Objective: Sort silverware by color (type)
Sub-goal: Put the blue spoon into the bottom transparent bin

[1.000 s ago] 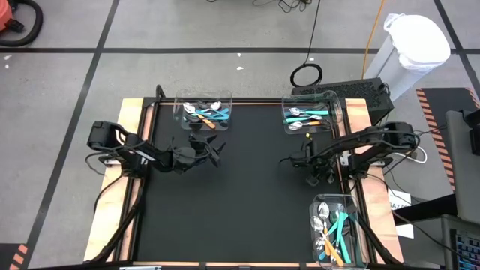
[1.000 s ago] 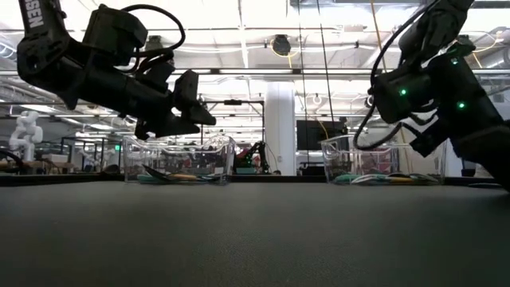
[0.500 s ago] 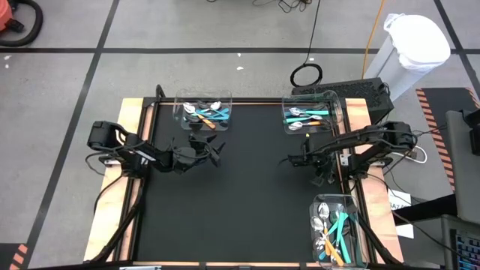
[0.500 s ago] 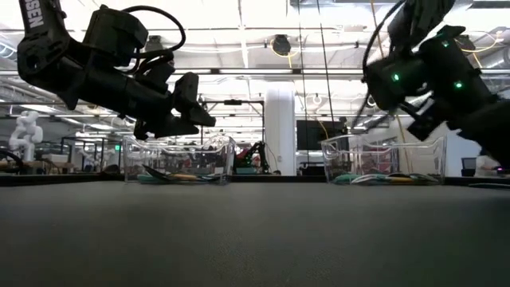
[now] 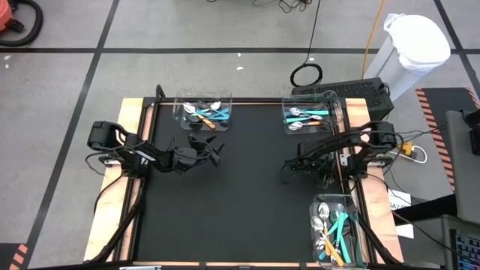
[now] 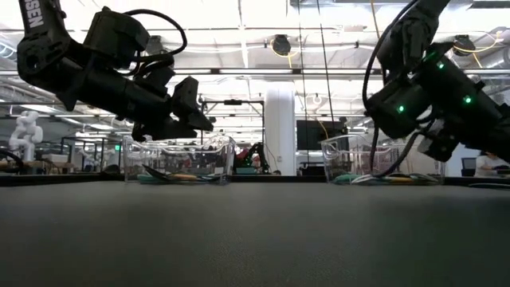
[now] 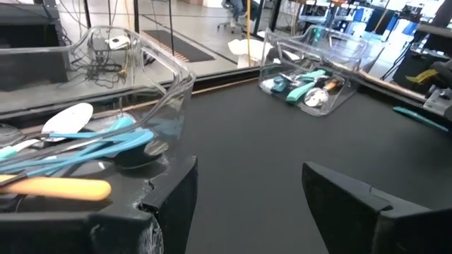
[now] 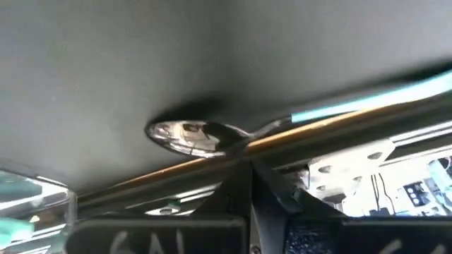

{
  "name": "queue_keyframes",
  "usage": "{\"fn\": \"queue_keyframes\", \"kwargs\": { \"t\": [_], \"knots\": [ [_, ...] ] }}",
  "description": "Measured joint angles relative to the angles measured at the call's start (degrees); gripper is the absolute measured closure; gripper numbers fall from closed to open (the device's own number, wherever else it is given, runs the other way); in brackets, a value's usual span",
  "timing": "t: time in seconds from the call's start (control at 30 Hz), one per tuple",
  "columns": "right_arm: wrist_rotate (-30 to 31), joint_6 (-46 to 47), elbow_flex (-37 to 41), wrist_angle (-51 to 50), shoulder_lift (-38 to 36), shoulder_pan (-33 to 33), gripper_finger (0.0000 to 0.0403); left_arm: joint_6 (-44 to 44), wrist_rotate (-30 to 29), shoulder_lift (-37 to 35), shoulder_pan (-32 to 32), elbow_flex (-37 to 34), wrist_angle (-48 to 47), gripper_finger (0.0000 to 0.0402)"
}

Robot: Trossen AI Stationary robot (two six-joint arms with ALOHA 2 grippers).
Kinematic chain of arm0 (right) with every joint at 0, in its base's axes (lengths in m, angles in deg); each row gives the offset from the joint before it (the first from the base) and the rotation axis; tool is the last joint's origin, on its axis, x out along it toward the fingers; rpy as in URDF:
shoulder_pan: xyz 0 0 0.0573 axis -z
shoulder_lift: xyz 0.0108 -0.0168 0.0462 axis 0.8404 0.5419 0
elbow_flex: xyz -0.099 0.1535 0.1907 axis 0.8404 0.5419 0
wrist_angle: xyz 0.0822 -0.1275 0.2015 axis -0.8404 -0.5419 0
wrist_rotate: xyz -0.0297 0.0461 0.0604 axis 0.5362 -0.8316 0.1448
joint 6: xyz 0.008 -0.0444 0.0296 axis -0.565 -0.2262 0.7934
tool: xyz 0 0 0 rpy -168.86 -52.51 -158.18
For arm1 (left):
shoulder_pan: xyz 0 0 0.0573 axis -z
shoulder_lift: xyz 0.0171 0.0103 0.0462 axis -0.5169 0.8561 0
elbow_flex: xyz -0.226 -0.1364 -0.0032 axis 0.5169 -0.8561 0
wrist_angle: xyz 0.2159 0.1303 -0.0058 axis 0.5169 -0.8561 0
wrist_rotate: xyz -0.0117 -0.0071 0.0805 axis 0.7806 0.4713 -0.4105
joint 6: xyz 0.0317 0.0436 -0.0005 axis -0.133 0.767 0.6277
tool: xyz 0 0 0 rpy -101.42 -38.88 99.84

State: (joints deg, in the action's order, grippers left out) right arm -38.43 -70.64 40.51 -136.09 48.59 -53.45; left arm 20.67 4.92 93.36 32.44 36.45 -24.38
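**Now gripping a teal spoon**

Right fingers (image 5: 289,166) close on a teal-handled spoon (image 8: 212,135) over the bench (image 5: 240,217), likely bound for the teal bin (image 5: 310,115). Left fingers (image 5: 217,152) gape wide beside the mixed bin (image 5: 202,112).

Three bins sit on the surface (image 5: 240,217): two along its far edge (image 5: 203,110) (image 5: 312,111), one at the near right corner (image 5: 337,231), each holding silverware (image 5: 204,115).
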Motion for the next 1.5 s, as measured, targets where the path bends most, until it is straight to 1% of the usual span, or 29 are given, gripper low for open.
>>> {"fn": "queue_keyframes", "kwargs": {
  "t": [0.07, 0.2, 0.3, 0.4, 0.53, 0.77, 0.9, 1.0, 1.07, 1.13, 1.23, 1.3, 1.4, 1.5],
  "knots": [
    [-0.6, -0.7, 0.0, 0.7, 1.4, -0.3, 0.0401, -0.7, 0.0, 0.0, 0.0, 0.0, -0.6, 0.0148],
    [-6.2, -2.8, 0.0, 2.6, 3.6, -0.8, 0.0401, -1.1, -0.1, 0.0, 0.0, 0.0, -1.9, 0.0148],
    [-7.0, -3.8, 0.0, 4.4, 4.5, -0.9, 0.0402, -1.1, -0.2, 0.0, 0.1, 0.0, -2.1, 0.0148],
    [-4.8, -4.2, 0.0, 5.2, 4.6, -0.9, 0.0402, -1.1, -0.7, 0.0, 0.3, 0.0, -2.2, 0.0148],
    [-2.1, -3.7, -0.9, 6.3, 2.3, -0.9, 0.0402, -1.1, -1.2, 0.0, 0.3, 0.0, -2.2, 0.0148],
    [4.0, -3.3, -8.7, 8.1, -6.5, -1.0, 0.0402, -1.0, -2.4, 0.0, 0.2, 0.0, -1.8, 0.0148],
    [6.5, -0.7, -11.9, 8.2, -10.5, -1.1, 0.0402, -1.1, -2.4, 0.0, 0.2, 0.0, -1.9, 0.0148],
    [7.3, 3.3, -11.5, 8.0, -11.6, -0.7, 0.0402, -1.1, -2.4, 0.0, 0.2, 0.0, -1.9, 0.0148],
    [10.1, 6.9, -10.6, 9.0, -11.8, -0.3, 0.0400, -1.1, -2.4, 0.0, 0.3, 0.0, -1.9, 0.0148],
    [13.3, 9.2, -9.2, 10.5, -11.8, -0.1, 0.0391, -1.1, -2.4, 0.0, 0.6, 0.0, -1.9, 0.0148],
    [13.5, 7.1, -6.9, 15.1, -11.8, 0.3, 0.0363, -1.1, -2.4, 0.0, 0.9, 0.0, -1.9, 0.0148],
    [12.2, 4.9, -5.2, 19.5, -11.8, 0.6, 0.0334, -1.1, -2.4, 0.0, 1.1, 0.0, -1.9, 0.0148],
    [12.3, 3.7, -3.4, 24.3, -11.8, 1.1, 0.0280, -1.1, -2.4, 0.0, 1.1, 0.0, -2.1, 0.0148],
    [12.3, 3.7, -2.5, 26.3, -11.8, 2.2, 0.0233, -1.1, -2.4, 0.0, 1.1, 0.0, -2.4, 0.0148]
  ]
}}
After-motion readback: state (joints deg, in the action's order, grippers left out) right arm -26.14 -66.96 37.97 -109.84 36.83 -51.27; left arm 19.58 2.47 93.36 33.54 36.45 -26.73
